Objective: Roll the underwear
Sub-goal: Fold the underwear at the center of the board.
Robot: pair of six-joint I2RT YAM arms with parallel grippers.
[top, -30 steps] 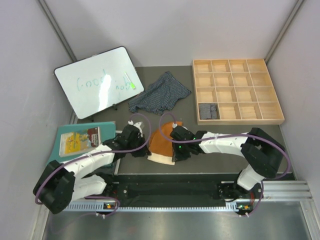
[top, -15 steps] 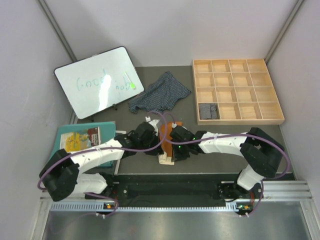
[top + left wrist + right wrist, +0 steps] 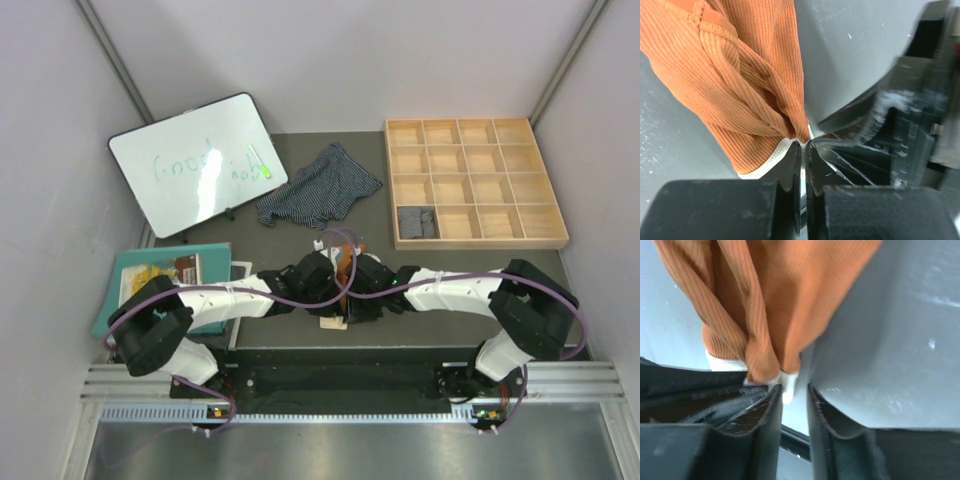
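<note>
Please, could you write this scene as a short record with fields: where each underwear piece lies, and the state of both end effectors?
rust-orange pair: bunched at the table centre, between the two end effectors
navy striped pair: lying loose on the table, beside the whiteboard
grey pair: in the wooden tray, nearest row, leftmost compartment
left end effector: shut, pinching the orange cloth's edge
right end effector: jaws slightly apart, cream waistband at their mouth

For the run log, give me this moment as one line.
garment: rust-orange pair, bunched | left gripper: shut on its edge | right gripper: jaws narrowly apart at cloth corner | navy striped pair: unrolled, behind
</note>
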